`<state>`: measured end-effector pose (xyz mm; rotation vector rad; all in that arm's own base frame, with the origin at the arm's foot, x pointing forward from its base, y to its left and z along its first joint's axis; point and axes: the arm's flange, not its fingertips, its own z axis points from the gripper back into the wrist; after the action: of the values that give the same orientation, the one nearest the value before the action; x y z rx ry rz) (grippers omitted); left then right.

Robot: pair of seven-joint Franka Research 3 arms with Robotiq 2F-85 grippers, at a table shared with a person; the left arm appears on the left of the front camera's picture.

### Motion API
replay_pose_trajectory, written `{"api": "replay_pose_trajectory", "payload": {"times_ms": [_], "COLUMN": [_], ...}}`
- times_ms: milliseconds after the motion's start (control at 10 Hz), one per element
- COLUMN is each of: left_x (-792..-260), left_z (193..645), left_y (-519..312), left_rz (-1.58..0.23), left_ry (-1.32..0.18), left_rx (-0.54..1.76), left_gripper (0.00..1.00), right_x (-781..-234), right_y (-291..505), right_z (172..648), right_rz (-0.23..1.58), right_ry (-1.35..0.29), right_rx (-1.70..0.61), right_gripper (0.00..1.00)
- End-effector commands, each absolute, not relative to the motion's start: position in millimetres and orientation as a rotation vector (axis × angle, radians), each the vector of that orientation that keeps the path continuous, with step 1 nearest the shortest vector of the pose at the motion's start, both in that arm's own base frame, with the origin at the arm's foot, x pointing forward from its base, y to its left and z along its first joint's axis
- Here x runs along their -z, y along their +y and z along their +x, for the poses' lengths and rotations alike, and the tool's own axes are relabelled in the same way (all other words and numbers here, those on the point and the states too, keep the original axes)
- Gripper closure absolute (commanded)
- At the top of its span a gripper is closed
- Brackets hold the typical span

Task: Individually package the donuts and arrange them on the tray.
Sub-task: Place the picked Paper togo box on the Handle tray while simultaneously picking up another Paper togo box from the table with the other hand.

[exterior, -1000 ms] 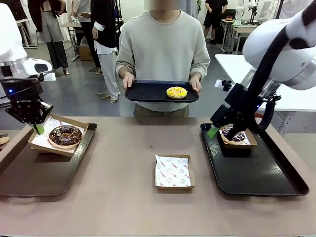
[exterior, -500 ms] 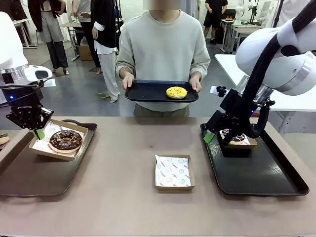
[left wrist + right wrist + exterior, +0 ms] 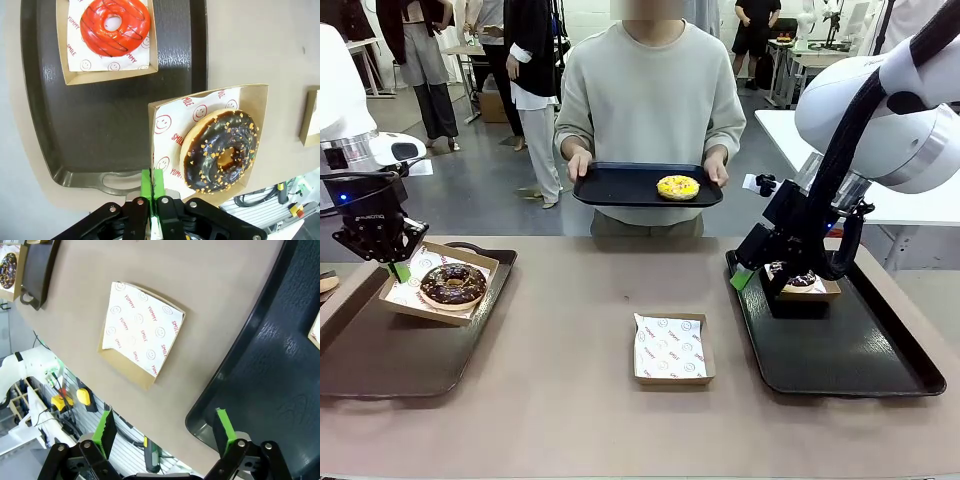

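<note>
My left gripper [image 3: 396, 264] is shut on the near corner of a cardboard box [image 3: 165, 130] that holds the chocolate donut [image 3: 451, 282] [image 3: 220, 150], tilted over the near end of the left tray [image 3: 380, 355]. On that tray [image 3: 100, 125], a red donut [image 3: 115, 23] lies in its own box. My right gripper [image 3: 744, 276] [image 3: 165, 426] hangs open over the left rim of the right tray [image 3: 850, 360], next to a boxed purple donut [image 3: 800, 279]. The yellow donut [image 3: 677, 186] rests on a black tray [image 3: 620, 188] held by the person.
An empty paper-lined box [image 3: 670, 348] [image 3: 140, 333] sits mid-table between the two trays. The person stands at the far edge with both hands on the black tray. A white table stands beyond the right arm.
My left gripper came down slightly with the chocolate donut's box. My right arm drew back a little from the purple donut's box. Nothing moved in the last half second.
</note>
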<state>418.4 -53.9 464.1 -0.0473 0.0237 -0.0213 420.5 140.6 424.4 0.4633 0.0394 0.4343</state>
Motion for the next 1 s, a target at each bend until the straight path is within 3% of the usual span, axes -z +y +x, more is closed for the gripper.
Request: {"api": "replay_pose_trajectory", "payload": {"times_ms": [0,200,600,900], "left_x": [-466,-466,-459,-450], "left_z": [418,418,402,384], "left_y": [-54,-54,-32,-3], "left_rz": [-0.046,-0.046,-0.039,0.021], "left_ry": [0.026,0.026,0.016,0.008], "left_rx": [0.025,0.025,-0.003,0.014], "left_gripper": [0.99,0.99,0.99,0.99], "right_x": [-424,-424,-412,-405], "right_y": [142,141,190,230], "right_z": [421,420,426,420], "right_rz": [0.457,0.463,0.268,0.167], "right_ry": [0.034,0.039,0.019,0.005], "right_rx": [-0.432,-0.434,-0.178,-0.215], "right_gripper": [0.0,0.0,0.0,0.0]}}
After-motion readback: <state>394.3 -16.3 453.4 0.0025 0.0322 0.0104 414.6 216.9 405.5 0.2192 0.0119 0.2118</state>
